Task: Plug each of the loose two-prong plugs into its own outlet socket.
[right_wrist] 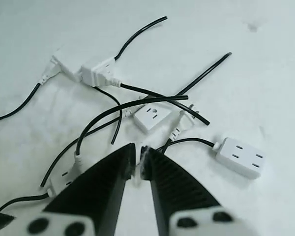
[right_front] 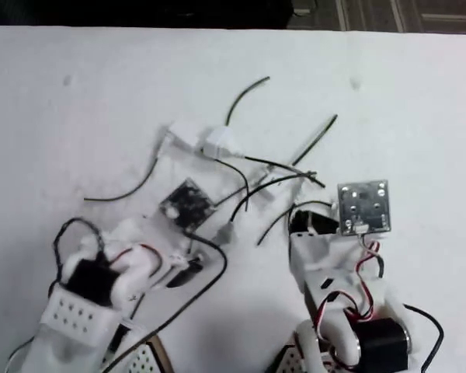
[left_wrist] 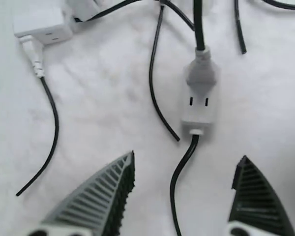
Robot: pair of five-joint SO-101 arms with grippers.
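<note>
My left gripper (left_wrist: 187, 160) is open over the white table, low and just short of a white outlet socket (left_wrist: 198, 109) with a grey two-prong plug (left_wrist: 201, 74) seated in it. A second white socket block (left_wrist: 43, 27) lies farther off. My right gripper (right_wrist: 139, 150) is shut, with nothing clearly between its fingers. Beyond it lie a loose white two-prong plug (right_wrist: 186, 118), a square white outlet (right_wrist: 150, 117), a white multi-socket block (right_wrist: 239, 156) and two joined white blocks (right_wrist: 96, 73). In the high view the left gripper (right_front: 188, 266) and right gripper (right_front: 304, 222) sit at the front.
Several black cables (right_front: 273, 176) cross the middle of the table and trail toward both arms. One loose cable (right_front: 124, 190) curves off to the left. The far part of the white table (right_front: 101, 70) holds nothing. Wires hang off the right arm's body (right_front: 365, 272).
</note>
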